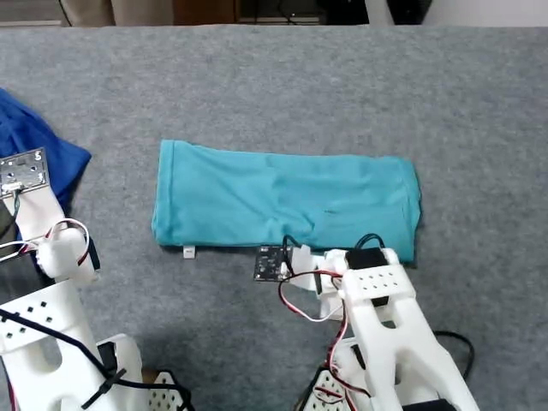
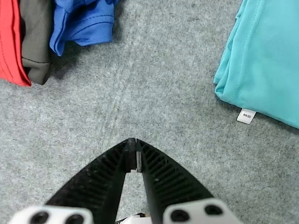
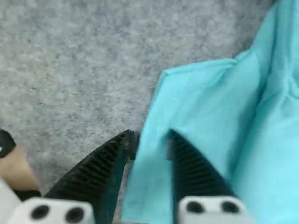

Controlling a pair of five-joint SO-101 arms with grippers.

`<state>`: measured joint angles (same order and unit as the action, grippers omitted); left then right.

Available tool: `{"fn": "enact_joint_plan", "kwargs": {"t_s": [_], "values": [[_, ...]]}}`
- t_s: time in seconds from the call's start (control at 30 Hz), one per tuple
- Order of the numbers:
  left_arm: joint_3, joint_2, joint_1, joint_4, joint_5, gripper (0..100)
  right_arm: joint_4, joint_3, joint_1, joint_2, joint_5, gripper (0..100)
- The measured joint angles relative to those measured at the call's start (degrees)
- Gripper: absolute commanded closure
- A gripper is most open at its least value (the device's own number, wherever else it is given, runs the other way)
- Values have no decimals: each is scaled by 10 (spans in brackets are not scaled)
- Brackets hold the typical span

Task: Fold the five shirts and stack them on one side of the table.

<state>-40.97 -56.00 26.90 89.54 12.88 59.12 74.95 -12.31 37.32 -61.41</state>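
— Teal shirt [image 1: 282,201], folded into a long strip: where is it laid?
— Across the grey felt counter [image 1: 257,86]. Its near edge is straddled by the right fingers [image 3: 107,158], parted narrowly. The left fingers [image 2: 107,172] are pressed together, nothing held, near a crumpled blue shirt [image 2: 81,21].

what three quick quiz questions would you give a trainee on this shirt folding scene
1. True or false: the left pincer is shut over bare table.
2. The open right pincer straddles the edge of the: A red shirt, B teal shirt, C blue shirt.
3. What small thing sticks out from the teal shirt's edge?
Key: 1 true; 2 B; 3 a white tag.
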Motion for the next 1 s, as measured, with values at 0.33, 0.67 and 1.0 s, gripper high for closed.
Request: {"fn": "enact_joint_plan", "kwargs": {"t_s": [0.33,0.67,1.0], "values": [[0,0,0,0,0,981,0,1,0,-1,0,994],[0,0,0,7,0,981,71,-167,74,-6,1,994],[0,0,0,7,0,981,85,-309,79,-98,-30,994]]}}
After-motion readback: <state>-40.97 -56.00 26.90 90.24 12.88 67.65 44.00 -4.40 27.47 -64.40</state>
